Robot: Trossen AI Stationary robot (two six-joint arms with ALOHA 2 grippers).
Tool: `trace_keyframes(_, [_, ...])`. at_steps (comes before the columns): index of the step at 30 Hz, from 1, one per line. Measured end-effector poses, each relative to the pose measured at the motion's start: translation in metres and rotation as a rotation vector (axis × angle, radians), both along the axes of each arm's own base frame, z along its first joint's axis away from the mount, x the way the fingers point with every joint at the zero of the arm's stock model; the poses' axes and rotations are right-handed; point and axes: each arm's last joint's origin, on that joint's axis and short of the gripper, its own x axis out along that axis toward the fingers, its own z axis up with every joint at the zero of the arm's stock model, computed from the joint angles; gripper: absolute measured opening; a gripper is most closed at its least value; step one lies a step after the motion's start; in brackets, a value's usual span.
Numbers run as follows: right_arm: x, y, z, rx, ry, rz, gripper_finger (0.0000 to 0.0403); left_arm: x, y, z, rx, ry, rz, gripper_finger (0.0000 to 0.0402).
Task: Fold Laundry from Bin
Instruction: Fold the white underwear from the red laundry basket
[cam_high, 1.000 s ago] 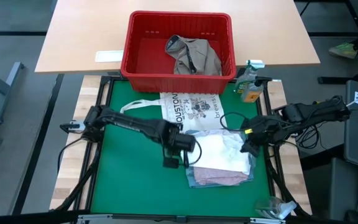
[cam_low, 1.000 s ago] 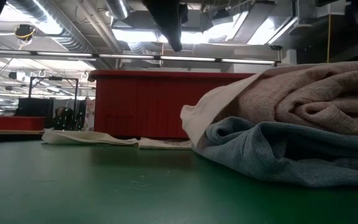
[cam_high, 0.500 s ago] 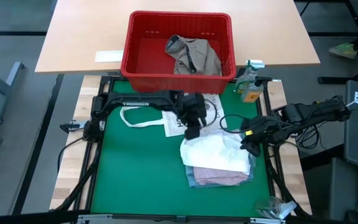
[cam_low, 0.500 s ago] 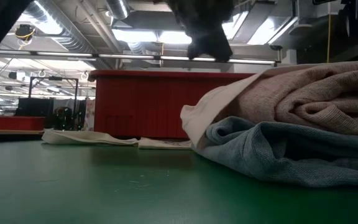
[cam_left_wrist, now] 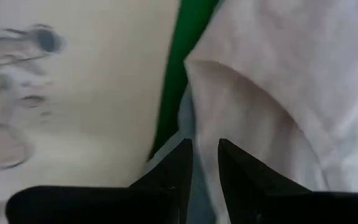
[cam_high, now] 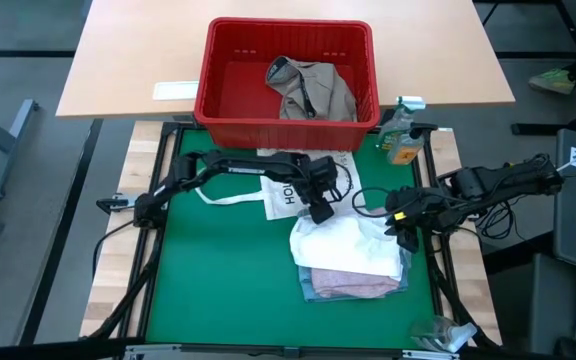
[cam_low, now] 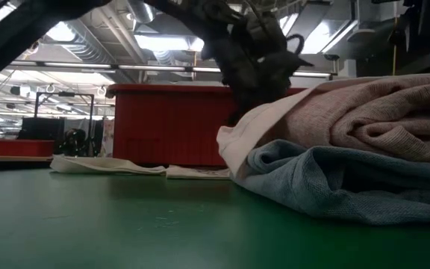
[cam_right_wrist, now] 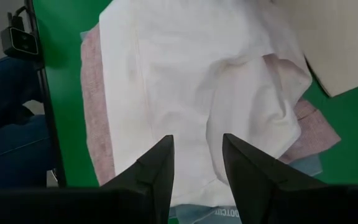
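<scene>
The folded laundry is stacked on the green mat: a white piece [cam_high: 353, 245] on top, a pale pink one [cam_high: 353, 283] under it, and a light blue one [cam_low: 334, 179] at the bottom. A khaki-grey garment [cam_high: 311, 90] lies in the red bin [cam_high: 218, 95] on the wooden table at the far side. My left gripper [cam_left_wrist: 205, 144] hangs over the stack's far left corner, pointing steeply down. Its fingers stand a narrow gap apart with nothing between them. My right gripper [cam_right_wrist: 197, 140] hovers open above the stack's right side [cam_high: 400, 228].
A flat white printed tote bag [cam_high: 283, 190] lies between the bin and the stack, under my left arm. A spray bottle [cam_high: 400, 135] stands at the far right corner of the mat. A clear bottle [cam_high: 438, 335] lies near the front right. A paper sheet [cam_high: 176, 90] is left of the bin.
My left gripper has swung from the stack's left side toward the far edge and the right, across the tote bag. It then came down to the stack's far left corner, its wrist rolling on the way. The stack has kept still.
</scene>
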Motion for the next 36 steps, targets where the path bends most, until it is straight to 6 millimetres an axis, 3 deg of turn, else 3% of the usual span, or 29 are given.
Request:
trace_keyframes(9, [0.000,0.000,0.000,-0.016,-0.004,-0.009,0.0136,0.012,-0.002,-0.030,-0.115,0.009,0.047,0.0072])
trace_keyframes(17, [0.000,0.000,0.000,-0.016,-0.004,-0.009,0.0136,0.021,-0.005,-0.025,-0.128,-0.098,0.015,0.0066])
trace_keyframes(25, [0.000,0.000,0.000,-0.016,-0.004,-0.010,0.0136,0.027,-0.004,-0.018,-0.134,-0.187,-0.004,0.0006])
trace_keyframes(36, [0.001,-0.002,0.000,-0.052,-0.014,-0.034,0.0136,0.032,-0.004,-0.006,-0.178,-0.295,-0.057,0.0002])
